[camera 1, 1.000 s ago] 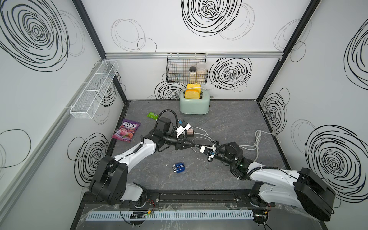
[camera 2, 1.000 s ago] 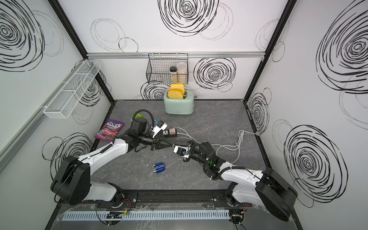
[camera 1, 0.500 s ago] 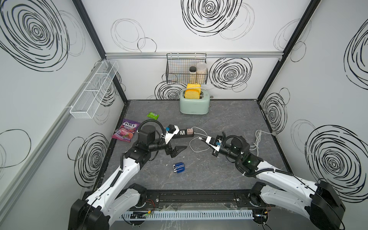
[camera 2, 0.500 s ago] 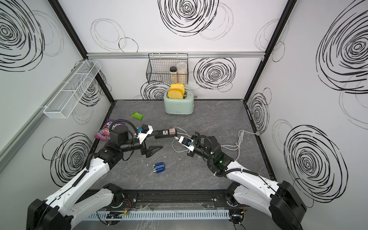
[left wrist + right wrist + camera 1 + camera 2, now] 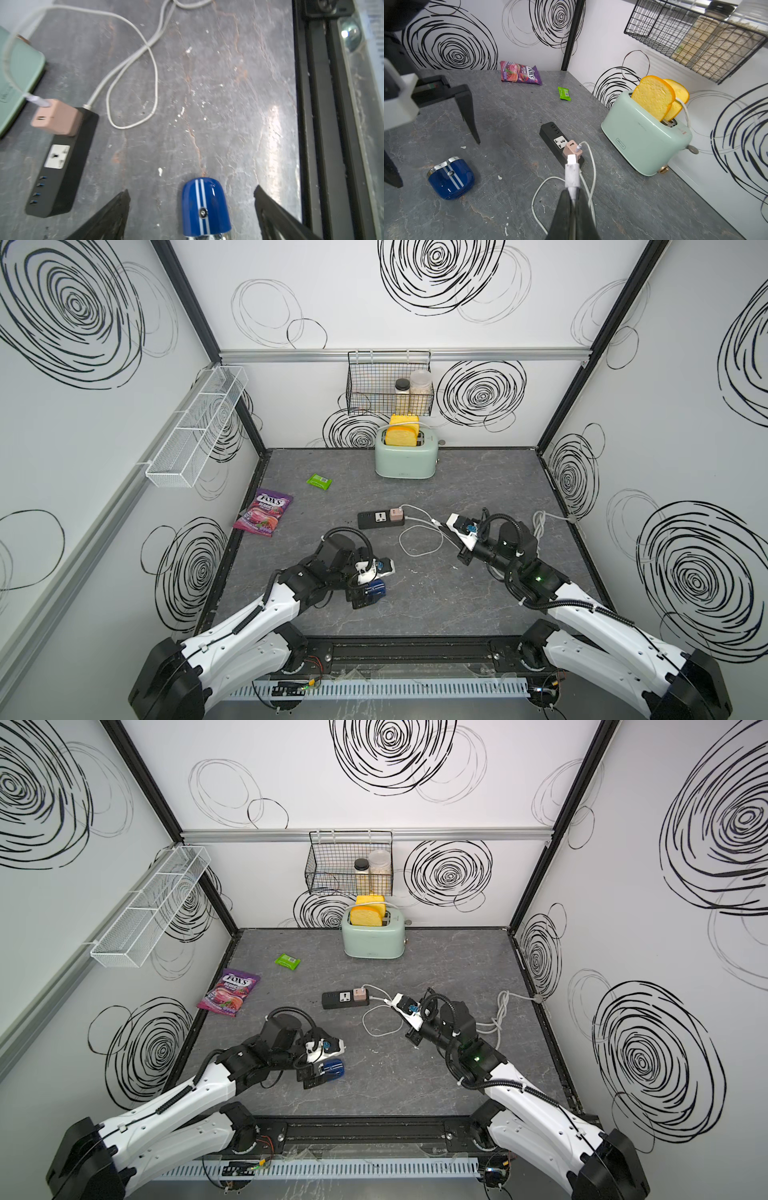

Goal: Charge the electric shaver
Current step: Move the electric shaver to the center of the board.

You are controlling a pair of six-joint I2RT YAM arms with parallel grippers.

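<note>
Blue shaver (image 5: 205,207), heads toward splayed left end effector (image 5: 191,190); right end effector (image 5: 572,192) clamps plug (image 5: 572,170).

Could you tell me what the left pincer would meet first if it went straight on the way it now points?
Most likely the electric shaver, which lies between the open fingers of the left pincer, touching neither. Past it only bare tabletop shows, though depth is hard to judge.

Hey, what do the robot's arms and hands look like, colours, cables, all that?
The left arm and right arm have white shells with black joints and bases, and a black ribbed cable loops over each wrist. A green light glows on the right arm. The left hand and right hand have black tapering fingers on white mounts.
</note>
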